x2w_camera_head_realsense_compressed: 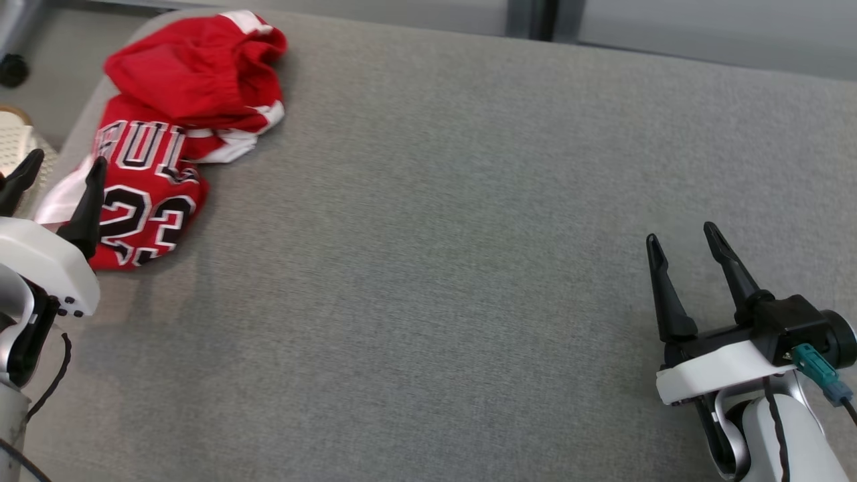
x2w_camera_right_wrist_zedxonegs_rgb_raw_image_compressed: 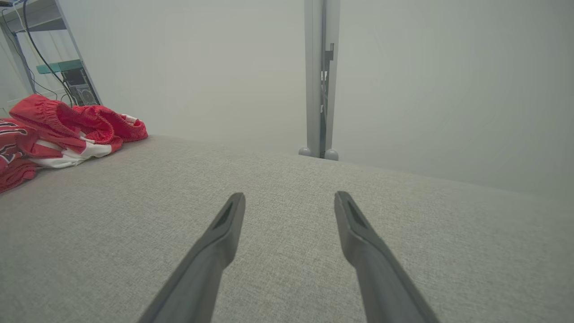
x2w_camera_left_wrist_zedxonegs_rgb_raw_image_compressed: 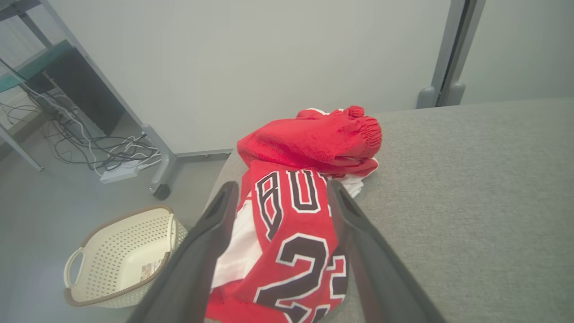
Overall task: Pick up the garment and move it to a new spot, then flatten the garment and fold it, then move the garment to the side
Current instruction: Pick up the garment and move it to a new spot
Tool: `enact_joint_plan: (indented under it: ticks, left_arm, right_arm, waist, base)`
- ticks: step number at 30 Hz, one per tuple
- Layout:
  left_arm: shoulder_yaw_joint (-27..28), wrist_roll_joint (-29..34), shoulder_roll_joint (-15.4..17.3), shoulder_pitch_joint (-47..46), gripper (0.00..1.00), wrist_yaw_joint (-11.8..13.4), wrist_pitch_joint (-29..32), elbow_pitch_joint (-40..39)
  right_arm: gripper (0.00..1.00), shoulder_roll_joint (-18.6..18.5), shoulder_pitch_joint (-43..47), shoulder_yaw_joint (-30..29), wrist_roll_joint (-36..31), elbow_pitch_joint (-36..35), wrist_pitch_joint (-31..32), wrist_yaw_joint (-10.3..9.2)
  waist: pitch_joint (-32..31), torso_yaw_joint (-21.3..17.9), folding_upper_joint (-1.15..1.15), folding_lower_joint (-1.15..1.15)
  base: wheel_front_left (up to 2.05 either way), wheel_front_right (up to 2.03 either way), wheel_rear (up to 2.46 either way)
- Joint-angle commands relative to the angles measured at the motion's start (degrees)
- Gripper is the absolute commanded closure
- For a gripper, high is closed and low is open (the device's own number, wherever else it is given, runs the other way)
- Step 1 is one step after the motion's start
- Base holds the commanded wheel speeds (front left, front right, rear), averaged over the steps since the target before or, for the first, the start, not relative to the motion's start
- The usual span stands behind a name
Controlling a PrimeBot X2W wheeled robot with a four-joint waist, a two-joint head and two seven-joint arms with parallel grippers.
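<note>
- Plainly crumpled at the far left corner of the grey woven-fabric surface (x2w_camera_head_realsense_compressed: 435,268): red jersey garment (x2w_camera_head_realsense_compressed: 181,100), white trim, black lettering, number 23 facing up.
- Over that surface's left edge, above the garment's near end: left gripper (x2w_camera_head_realsense_compressed: 67,161), fingers spread wide, grasping nothing.
- At the surface's near right, well apart from the garment: right gripper (x2w_camera_head_realsense_compressed: 681,234), fingers likewise released, empty.
- Beside the surface's left edge, down on the floor: cream perforated plastic basket (x2w_camera_left_wrist_zedxonegs_rgb_raw_image_compressed: 112,262).
</note>
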Motion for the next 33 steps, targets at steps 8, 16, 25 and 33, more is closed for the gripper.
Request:
enact_joint_plan:
  ticks: [8,16,25,33]
  left_arm:
    - [-1.38,-1.26,1.43,-5.67,0.00,-0.40,-0.83,11.01]
    - [-1.91,-1.22,2.08,-9.84,0.00,-0.49,-3.22,20.46]
    - [-5.10,-0.78,1.64,-12.76,1.00,-0.53,-6.64,27.03]
    - [-8.94,-0.51,5.94,-14.50,1.00,-0.50,-8.52,25.82]
  right_arm:
    - [0.00,-0.43,-1.27,-1.26,-2.71,-1.97,-0.25,0.01]
    - [0.00,-0.44,-1.33,-1.33,-3.70,-3.58,-0.25,0.01]
    - [0.00,-0.44,-1.14,-0.83,-3.04,-3.09,-0.25,0.01]
    - [0.00,-0.45,-0.86,0.90,-0.42,-1.38,-0.25,0.01]
  waist:
    - [7.35,-5.30,0.00,0.00]
    - [9.89,-6.11,0.00,0.00]
    - [8.90,-5.76,0.00,0.00]
    - [3.63,-5.30,0.00,0.00]
  base:
    - [0.00,0.00,0.00]
    - [0.00,0.00,0.00]
    - [0.00,0.00,0.00]
    - [0.00,0.00,0.00]
